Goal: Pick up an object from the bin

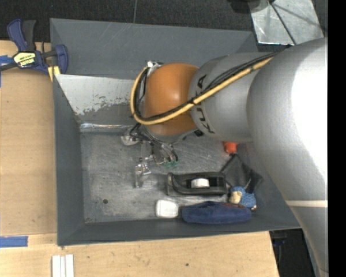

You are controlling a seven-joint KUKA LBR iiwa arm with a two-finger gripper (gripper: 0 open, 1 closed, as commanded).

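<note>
The gripper [156, 159] hangs low over the bare middle of the bin [104, 178], under its orange cover [166, 97]. I cannot tell from here how its jaws stand. Nothing shows between them. Just beside them, toward the near wall and the arm's side, lies a black frame [196, 183] holding a white roll. Past it lie a white block [166, 208] and a dark blue pouch [215, 213].

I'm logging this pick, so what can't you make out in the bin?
Camera view:
gripper: largely hidden under the orange wrist cover; whether it holds anything is unclear.
small red thing: partly covered by the arm; kind unclear.
blue-and-yellow thing beside the black holder: too small to identify.
</note>
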